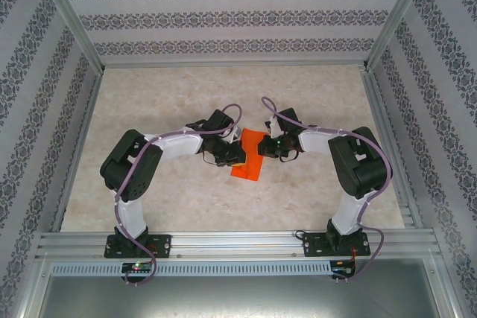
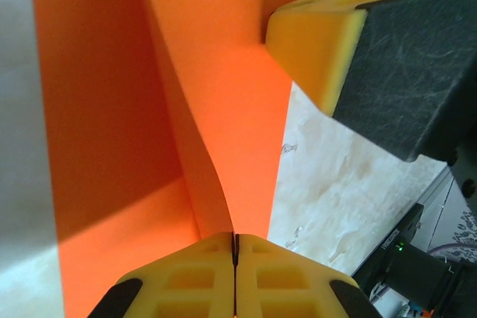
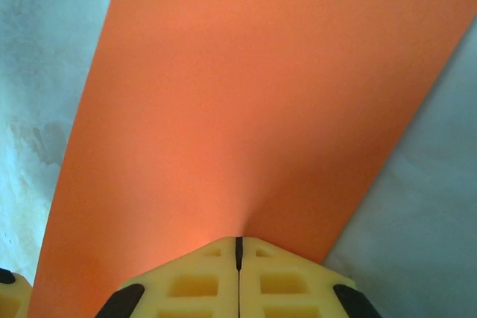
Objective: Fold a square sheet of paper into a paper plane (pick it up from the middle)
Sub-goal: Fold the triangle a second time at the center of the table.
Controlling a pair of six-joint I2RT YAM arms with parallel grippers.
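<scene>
While clamped left and right, orange sheet (image 1: pixel 248 163) runs near-far

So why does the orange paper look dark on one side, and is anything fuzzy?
Left wrist view: the orange paper is shaded dark on the picture's left, glowing bright along the fold above the left tool. Right wrist view: darker on the picture's right, slightly brighter near the right tool. Top view: sharp, no glare; nothing looks really fuzzy.

The pale marbled table (image 1: pixel 186 199) has the square sheet of paper (image 1: pixel 250 161) at centre.
</scene>
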